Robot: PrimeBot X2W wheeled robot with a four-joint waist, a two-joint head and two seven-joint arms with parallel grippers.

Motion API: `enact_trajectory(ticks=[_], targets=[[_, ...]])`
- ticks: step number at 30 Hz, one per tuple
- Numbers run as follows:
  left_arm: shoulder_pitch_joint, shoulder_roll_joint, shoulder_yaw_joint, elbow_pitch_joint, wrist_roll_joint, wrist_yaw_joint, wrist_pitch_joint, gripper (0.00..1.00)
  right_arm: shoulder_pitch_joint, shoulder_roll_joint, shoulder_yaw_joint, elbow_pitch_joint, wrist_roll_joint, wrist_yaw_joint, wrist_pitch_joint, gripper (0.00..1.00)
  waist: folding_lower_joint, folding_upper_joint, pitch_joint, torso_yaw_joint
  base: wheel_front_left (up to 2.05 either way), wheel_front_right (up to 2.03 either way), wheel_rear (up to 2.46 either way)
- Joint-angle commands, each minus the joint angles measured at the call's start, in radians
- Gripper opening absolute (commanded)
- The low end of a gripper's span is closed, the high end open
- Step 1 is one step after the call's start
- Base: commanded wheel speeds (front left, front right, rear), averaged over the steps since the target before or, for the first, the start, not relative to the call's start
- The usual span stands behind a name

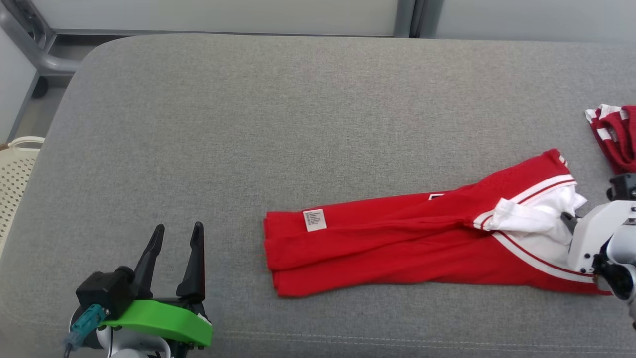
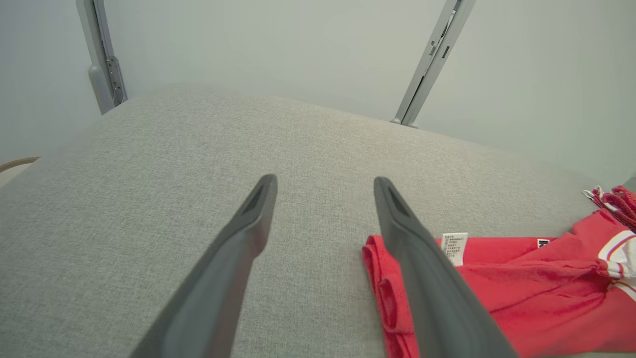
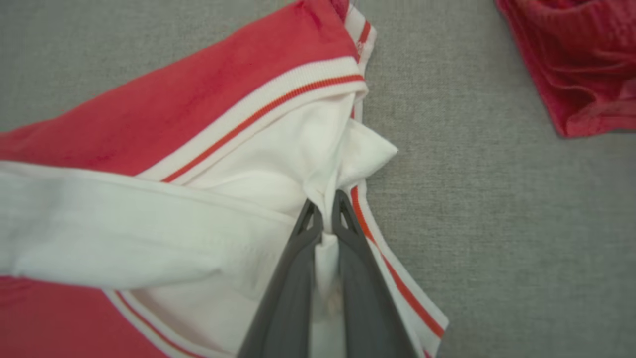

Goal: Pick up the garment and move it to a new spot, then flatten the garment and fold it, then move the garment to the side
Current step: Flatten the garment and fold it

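- Left tool [image 1: 178,226]: fingers spread wide, nothing between them, poised above bare grey cushion [image 1: 248,124]. The garment's hem end lies just off its right finger.
- Garment [image 1: 397,238]: red jersey with white trim, lying in a long narrow bundle on the cushion between the two tools. Care label [image 1: 314,220] sits near the end closest to the left tool.
- Long axis: runs from tool to tool, crosswise in the head view and rising slightly toward the right. The hem points at the left tool, the white-banded opening at the right tool.
- Right tool [image 3: 325,201]: fingers pinched together on a ridge of white fabric [image 3: 278,164] at the opening end, with cloth bunched between the tips.
- Step in hand, as judged: the pick-up. The pinch looks narrow and may catch one layer only.
  - Lift slowly and watch that the red body follows.
  - Bringing the left tool onto the hem would keep the length from trailing.
- Beyond the right tool: a second red-and-white piece [image 1: 616,139], apart from the garment. Keep the carry path off it.
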Motion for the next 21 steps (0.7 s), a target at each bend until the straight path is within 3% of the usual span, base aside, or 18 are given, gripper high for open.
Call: enact_trajectory(ticks=[1, 10, 21], targets=[[-0.002, 0.000, 0.003, -0.004, -0.006, 0.000, -0.007, 1.00, -0.007, -0.026, -0.010, -0.003, 0.012, -0.003, -0.007, 0.00, 0.0000, 0.0000, 0.001, -0.020, 0.00, 0.00, 0.00], [-0.001, -0.006, 0.005, -0.012, -0.012, 0.000, -0.008, 1.00, -0.001, -0.108, -0.060, -0.103, 0.090, -0.003, 0.014, 0.00, 0.0000, 0.0000, 0.001, -0.081, 0.00, 0.00, 0.00], [-0.013, -0.011, 0.002, -0.007, -0.010, -0.001, -0.011, 1.00, 0.046, -0.082, -0.035, -0.381, 0.090, -0.002, 0.085, 0.00, 0.0000, 0.0000, -0.003, -0.117, 0.00, 0.00, 0.00]])
